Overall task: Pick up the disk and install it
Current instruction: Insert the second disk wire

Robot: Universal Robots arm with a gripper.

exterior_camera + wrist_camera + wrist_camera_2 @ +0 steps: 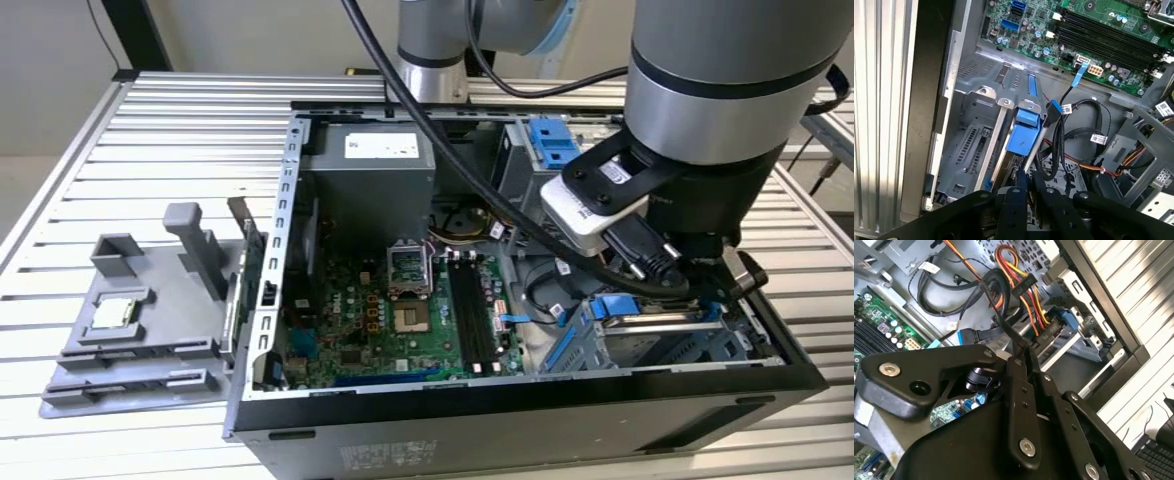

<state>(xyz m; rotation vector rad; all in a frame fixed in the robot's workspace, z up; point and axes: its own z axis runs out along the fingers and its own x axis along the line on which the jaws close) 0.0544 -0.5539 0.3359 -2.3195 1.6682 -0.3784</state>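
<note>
Gripper [1026, 187]: black fingers are shut together beside the disk [1023, 131], which is standing on edge, blue carrier showing, partly down in the grey drive cage [971, 145] at the corner of the computer case [534, 400].
Handling judgement: seating is probably going best with the disk kept parallel to the cage rails and clear of the black cables [1066, 135] just beside it.
Exterior view: arm is blocking only the back part of the cage; a grey tray [134, 340] is sitting outside the case on the slatted table [174, 130].
Second wrist view: orange-yellow power wires [1026, 290] are hanging near the cage.
</note>
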